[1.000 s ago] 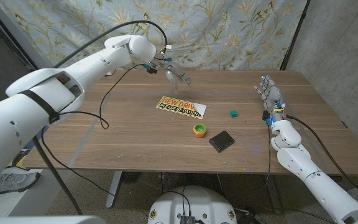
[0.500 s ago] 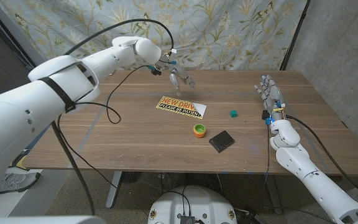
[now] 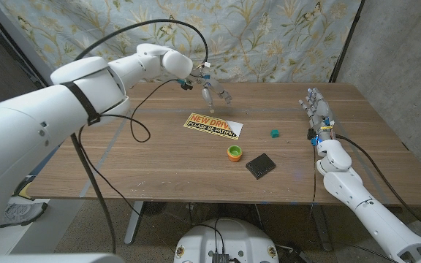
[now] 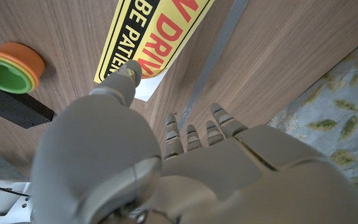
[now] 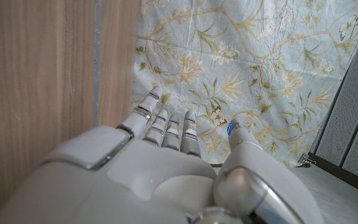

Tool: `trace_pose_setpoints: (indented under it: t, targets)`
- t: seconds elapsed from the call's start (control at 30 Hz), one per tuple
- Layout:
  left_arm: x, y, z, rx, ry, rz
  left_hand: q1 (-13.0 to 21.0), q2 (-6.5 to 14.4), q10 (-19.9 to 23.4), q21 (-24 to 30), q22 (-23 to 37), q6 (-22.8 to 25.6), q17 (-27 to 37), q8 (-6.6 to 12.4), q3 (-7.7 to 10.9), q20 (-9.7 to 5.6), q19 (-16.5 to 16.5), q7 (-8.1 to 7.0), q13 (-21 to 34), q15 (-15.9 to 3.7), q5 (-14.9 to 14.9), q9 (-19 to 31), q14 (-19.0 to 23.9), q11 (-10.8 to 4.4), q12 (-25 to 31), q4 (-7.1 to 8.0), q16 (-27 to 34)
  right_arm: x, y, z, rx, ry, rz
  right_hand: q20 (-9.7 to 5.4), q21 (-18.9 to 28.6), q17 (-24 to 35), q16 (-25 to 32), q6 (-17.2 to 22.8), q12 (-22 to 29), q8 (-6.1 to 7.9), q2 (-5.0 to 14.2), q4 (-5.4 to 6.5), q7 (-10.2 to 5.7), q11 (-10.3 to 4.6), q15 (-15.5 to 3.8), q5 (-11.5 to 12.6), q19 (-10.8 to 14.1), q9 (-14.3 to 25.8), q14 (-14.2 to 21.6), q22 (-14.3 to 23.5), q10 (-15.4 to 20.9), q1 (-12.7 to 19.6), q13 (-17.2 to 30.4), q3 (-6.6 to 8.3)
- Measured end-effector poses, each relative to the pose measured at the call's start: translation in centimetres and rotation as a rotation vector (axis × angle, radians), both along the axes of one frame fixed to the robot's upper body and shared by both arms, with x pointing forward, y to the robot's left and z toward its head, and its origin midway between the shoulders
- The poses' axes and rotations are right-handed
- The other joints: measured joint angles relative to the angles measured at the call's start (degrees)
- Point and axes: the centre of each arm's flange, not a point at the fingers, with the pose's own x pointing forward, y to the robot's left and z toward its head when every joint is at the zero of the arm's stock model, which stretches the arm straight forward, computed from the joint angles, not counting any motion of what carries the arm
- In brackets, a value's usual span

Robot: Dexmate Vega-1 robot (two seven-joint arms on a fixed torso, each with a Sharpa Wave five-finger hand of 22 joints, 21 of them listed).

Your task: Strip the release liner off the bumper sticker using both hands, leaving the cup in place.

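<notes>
A yellow bumper sticker with red and black lettering lies flat on the wooden table, seen too as the sticker in the left wrist view. My left hand hovers above the table just behind the sticker, fingers apart, holding nothing; the left hand is seen from behind in its wrist view. A small orange cup with green inside stands in front of the sticker, and the cup also appears in the left wrist view. My right hand is held level at the table's right side, fingers spread, empty.
A black square block lies right of the cup, also the block. A small green piece sits between the sticker and my right hand. A floral curtain hangs behind the table.
My left hand has moved a little to the right and nearer the sticker's back edge. The right hand, the sticker and the cup have stayed put.
</notes>
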Motion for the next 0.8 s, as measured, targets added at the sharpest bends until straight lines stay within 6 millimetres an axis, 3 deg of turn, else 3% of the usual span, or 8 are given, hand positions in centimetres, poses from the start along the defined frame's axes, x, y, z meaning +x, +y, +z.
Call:
trace_pose_setpoints:
  t: [0.37,0.8]
  targets:
    - [0.2,-0.8,-0.6,-0.001,-0.031,-0.027,0.02,0.02,0.00,0.00,0.00,0.70,0.00,0.00,-0.25,0.00,0.00,-0.53,0.00,-0.04,0.00,0.00,0.58,0.00,0.00,0.25,0.00,0.1,-0.3,-0.1,0.009,0.009,-0.007,-0.21,0.00,0.00,0.00,0.00,0.00,0.00,0.00,0.00,0.00,0.00,0.00,0.00,-0.21,0.00,0.00,0.00,0.00,0.00,0.00,0.00]
    - [0.4,-2.0,-1.9,0.002,-0.036,-0.048,0.23,0.23,-0.01,0.00,0.00,0.59,0.00,0.00,-0.77,0.00,-0.01,0.39,0.00,-0.03,0.00,-0.01,0.57,0.01,0.00,0.19,0.00,0.1,-0.7,-0.1,0.009,0.012,-0.014,-0.21,0.00,-0.01,0.00,0.00,0.00,0.00,0.00,0.01,-0.01,0.00,0.00,0.00,-0.21,0.00,0.00,0.00,0.00,0.00,0.00,0.00]
